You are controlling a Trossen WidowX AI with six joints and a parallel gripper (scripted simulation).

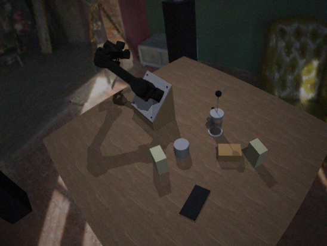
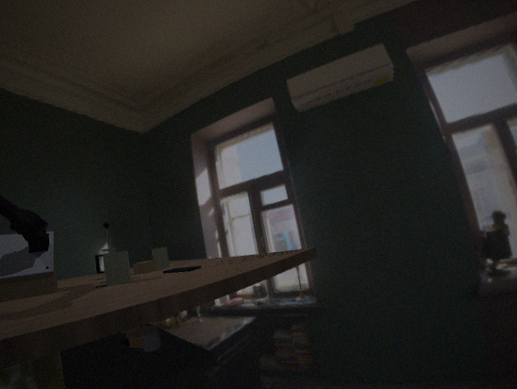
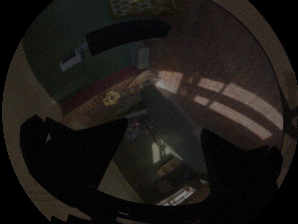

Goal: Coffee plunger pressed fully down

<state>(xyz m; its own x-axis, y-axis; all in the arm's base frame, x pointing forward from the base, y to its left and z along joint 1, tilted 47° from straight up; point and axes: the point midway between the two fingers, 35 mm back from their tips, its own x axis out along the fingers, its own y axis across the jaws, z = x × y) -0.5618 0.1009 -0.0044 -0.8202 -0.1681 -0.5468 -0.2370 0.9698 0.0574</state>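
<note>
The coffee press (image 1: 215, 122) stands upright on the wooden table (image 1: 125, 191), right of centre. It is a clear glass with a pale lid. Its thin rod is raised, with the black knob (image 1: 218, 94) (image 2: 106, 226) well above the lid. My gripper (image 1: 123, 50) (image 3: 160, 163) is open and empty. It is held high beyond the table's far left edge, far from the press, on the folded black arm (image 1: 131, 80). In the wrist view the two dark fingers stand wide apart, with only the room between them.
The arm's wedge base (image 1: 162, 110) stands on the table left of the press. In front of the press lie a grey cylinder (image 1: 181, 148), two pale green blocks (image 1: 159, 159) (image 1: 256, 152), an orange-brown box (image 1: 229, 151) and a flat black slab (image 1: 194, 202).
</note>
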